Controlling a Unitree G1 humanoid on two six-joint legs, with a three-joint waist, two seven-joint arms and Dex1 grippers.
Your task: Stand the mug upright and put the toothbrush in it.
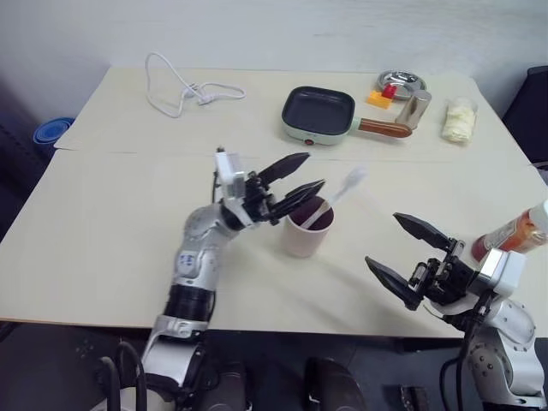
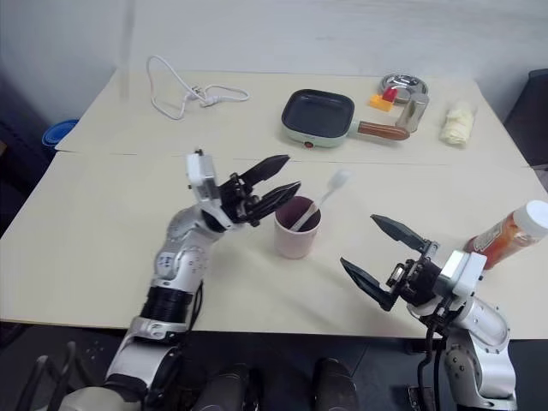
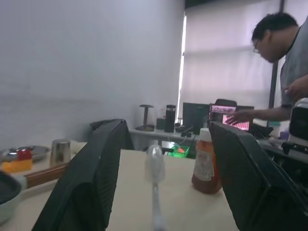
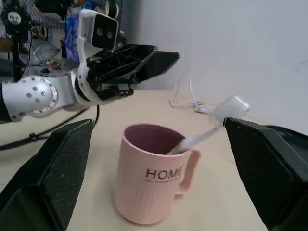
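The mug (image 1: 306,229) was seen upright on the pale table (image 1: 103,223) in the head views, near the middle of the near half, with the toothbrush (image 1: 336,195) standing in it, handle down and bristle head leaning out to the right and far side. The left gripper (image 1: 300,181) was held just left of the mug's rim, its jaws parted and nothing between them; the toothbrush was not grasped. The right gripper (image 1: 401,250) was held to the right of the mug and nearer, apart from it, jaws spread wide and empty. An orange bottle with a white cap (image 1: 516,229) stood upright at the right edge. On the far half, a white cable (image 1: 181,90) was seen at the left, and a dark square pan (image 1: 318,113), a steel cup (image 1: 414,109) and a shallow metal dish (image 1: 401,83) at the right.

In the left wrist view, the two black fingers (image 3: 94,178) were seen apart, with the toothbrush head (image 3: 155,166) upright in the gap and touched by neither. The orange bottle (image 3: 206,161) was seen beyond it, and a person (image 3: 284,62) bent over a desk in the background.

In the right wrist view, the pink ribbed mug (image 4: 153,180) was seen upright between the widely parted fingers (image 4: 53,178), clear of both. Dark lettering and a handle were shown on its side. The toothbrush (image 4: 211,127) rested against the rim, and the left gripper (image 4: 144,60) was seen above and behind the mug.
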